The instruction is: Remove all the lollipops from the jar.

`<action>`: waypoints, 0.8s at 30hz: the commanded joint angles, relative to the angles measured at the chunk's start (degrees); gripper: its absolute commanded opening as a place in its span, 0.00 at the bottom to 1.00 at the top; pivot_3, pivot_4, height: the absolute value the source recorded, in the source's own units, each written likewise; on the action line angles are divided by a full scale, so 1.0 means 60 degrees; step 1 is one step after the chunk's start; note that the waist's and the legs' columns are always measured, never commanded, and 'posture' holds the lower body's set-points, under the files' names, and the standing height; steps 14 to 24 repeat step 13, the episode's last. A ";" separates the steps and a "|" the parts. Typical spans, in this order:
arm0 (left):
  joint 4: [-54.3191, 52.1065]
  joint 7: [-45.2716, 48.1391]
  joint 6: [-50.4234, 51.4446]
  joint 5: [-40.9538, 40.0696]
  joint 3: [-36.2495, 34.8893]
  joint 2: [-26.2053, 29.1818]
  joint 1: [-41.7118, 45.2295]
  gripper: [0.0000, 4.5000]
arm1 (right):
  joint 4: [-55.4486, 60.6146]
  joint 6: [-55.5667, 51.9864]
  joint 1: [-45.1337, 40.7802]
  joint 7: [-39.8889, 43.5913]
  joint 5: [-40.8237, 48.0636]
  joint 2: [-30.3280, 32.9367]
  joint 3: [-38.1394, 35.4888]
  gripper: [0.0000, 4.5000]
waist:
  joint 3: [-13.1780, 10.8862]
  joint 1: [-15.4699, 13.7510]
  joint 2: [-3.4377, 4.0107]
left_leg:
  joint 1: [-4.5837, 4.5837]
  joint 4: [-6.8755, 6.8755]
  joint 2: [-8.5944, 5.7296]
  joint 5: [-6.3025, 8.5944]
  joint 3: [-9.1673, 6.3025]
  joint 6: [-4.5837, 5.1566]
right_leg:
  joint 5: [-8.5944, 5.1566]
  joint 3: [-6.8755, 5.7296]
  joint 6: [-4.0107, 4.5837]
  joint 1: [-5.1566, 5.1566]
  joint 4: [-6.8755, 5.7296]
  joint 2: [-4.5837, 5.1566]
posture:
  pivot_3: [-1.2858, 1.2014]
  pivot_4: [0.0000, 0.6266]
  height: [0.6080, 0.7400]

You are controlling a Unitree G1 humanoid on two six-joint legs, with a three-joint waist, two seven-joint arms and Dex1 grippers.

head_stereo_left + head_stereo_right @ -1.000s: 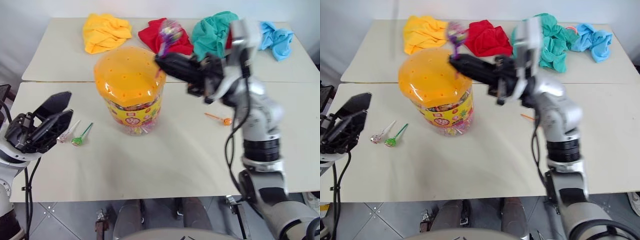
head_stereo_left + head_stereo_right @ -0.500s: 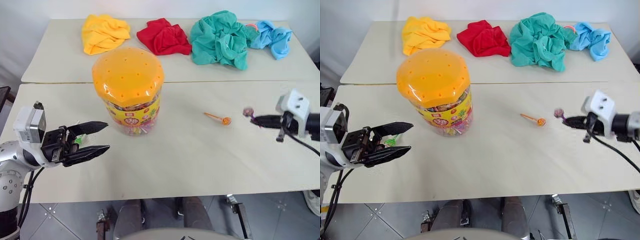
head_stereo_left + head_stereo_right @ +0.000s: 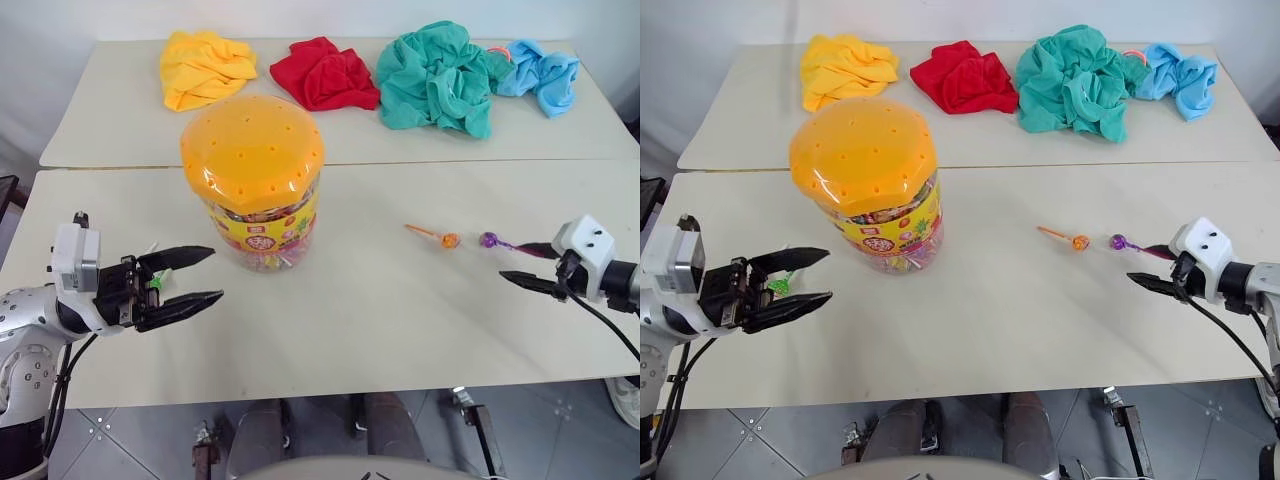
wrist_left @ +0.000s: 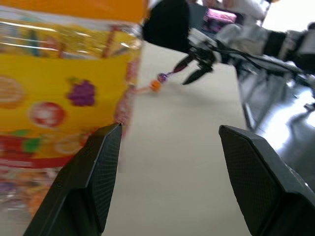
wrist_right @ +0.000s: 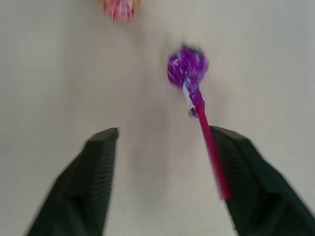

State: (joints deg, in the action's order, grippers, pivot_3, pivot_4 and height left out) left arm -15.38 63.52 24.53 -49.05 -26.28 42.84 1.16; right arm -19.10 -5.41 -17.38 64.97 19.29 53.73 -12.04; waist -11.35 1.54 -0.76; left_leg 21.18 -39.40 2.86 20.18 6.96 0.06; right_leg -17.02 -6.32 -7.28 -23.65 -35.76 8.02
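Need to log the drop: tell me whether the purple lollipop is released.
Released: purple lollipop lies on the table, right gripper fingers open.

Two beige tables (image 3: 360, 330) (pushed together) on grey tiled floor (image 3: 130, 450).

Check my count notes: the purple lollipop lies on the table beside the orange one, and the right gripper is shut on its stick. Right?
Not quite. The right gripper is open, as the right wrist view shows: its fingers stand apart. The purple lollipop does lie on the table beside the orange one.
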 commanded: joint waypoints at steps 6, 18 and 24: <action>0.2084 -0.1563 -0.1341 0.2116 -0.0569 -0.0156 -0.0425 0.74 | 0.4046 -0.0775 -0.0468 0.0743 0.2579 -0.2102 0.0634 0.99 | 0.0033 -0.0021 -0.0015 | -0.0010 0.0019 0.0011 0.0006 -0.0025 -0.0011 | 0.0000 -0.0021 0.0001 0.0001 -0.0011 -0.0015 | 0.52 0.24 1.00; 0.1228 -0.3146 -0.2502 0.3380 -0.0270 -0.1323 -0.1148 0.74 | 0.2288 0.2326 -0.0407 0.0655 0.0544 -0.3628 0.1738 0.99 | 0.0035 -0.0207 -0.0022 | 0.0021 -0.0027 -0.0015 0.0036 -0.0009 0.0026 | 0.0015 -0.0027 -0.0028 0.0005 0.0014 0.0019 | 0.52 0.24 1.00; 0.1228 -0.3146 -0.2502 0.3380 -0.0270 -0.1323 -0.1148 0.74 | 0.2288 0.2326 -0.0407 0.0655 0.0544 -0.3628 0.1738 0.99 | 0.0035 -0.0207 -0.0022 | 0.0021 -0.0027 -0.0015 0.0036 -0.0009 0.0026 | 0.0015 -0.0027 -0.0028 0.0005 0.0014 0.0019 | 0.52 0.24 1.00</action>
